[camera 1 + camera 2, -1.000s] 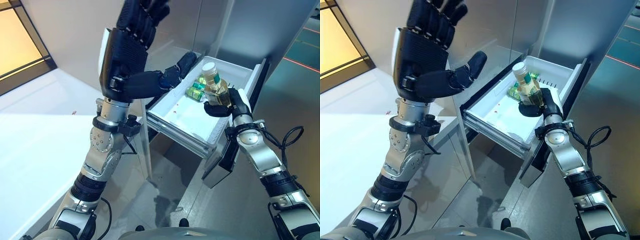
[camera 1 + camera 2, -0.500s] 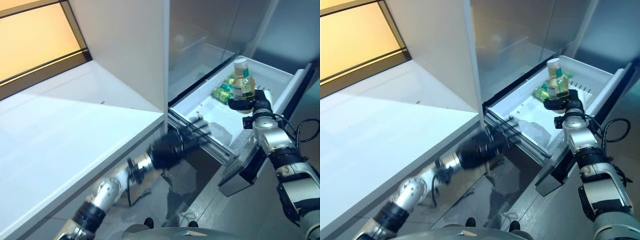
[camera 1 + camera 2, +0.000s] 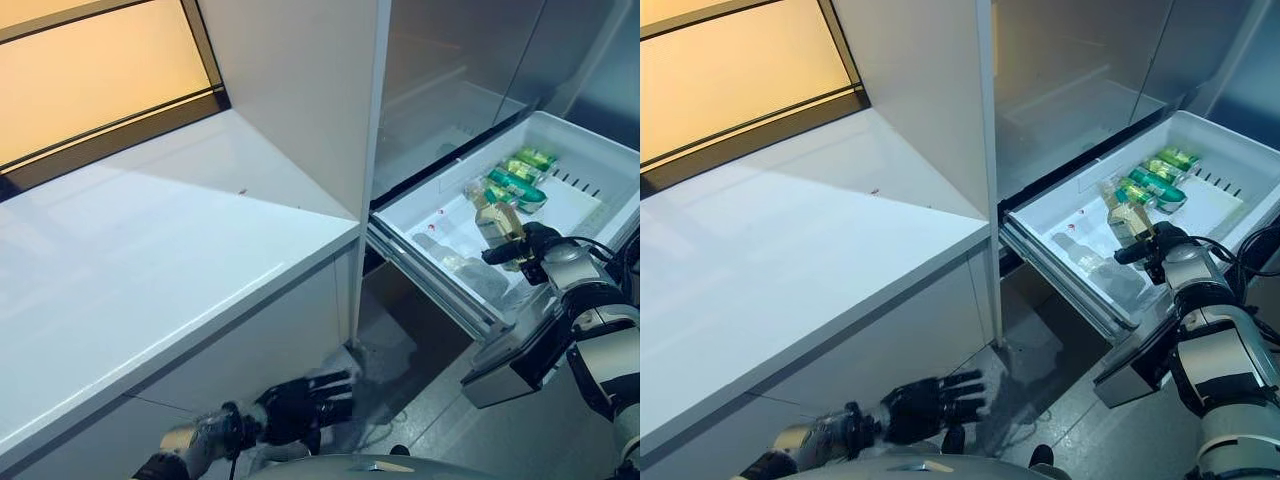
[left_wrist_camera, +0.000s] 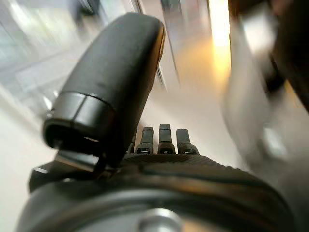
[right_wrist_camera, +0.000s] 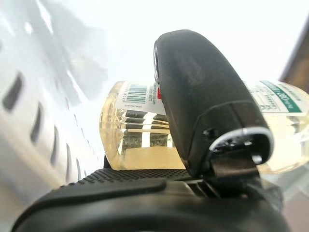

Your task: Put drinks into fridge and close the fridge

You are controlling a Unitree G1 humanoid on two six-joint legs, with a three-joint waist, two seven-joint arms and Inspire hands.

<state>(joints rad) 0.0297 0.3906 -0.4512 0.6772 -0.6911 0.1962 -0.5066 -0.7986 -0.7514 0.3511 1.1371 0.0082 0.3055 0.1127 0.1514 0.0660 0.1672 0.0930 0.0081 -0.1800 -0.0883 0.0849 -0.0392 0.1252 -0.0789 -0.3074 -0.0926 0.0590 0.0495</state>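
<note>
A clear bottle of pale yellow drink (image 3: 497, 222) is tilted low inside the open white fridge drawer (image 3: 590, 132), cap pointing away from my right hand (image 3: 535, 243). That hand is shut on it; in the right wrist view the thumb (image 5: 203, 101) lies across the bottle (image 5: 140, 130). I cannot tell whether the bottle touches the drawer floor. Several green bottles (image 3: 515, 180) lie at the drawer's far end. My left hand (image 3: 300, 405) hangs low near the floor, under the counter, open and holding nothing, its fingers (image 4: 161, 140) straight.
A white counter (image 3: 150, 260) fills the left. A white cabinet side (image 3: 300, 90) stands between it and the fridge's steel upper doors (image 3: 450, 70). The drawer's front panel (image 3: 520, 360) juts out below my right arm.
The camera has shifted. My left hand has dropped from high beside the drawer to near the floor. My right hand has lowered and tipped the yellow bottle down into the drawer.
</note>
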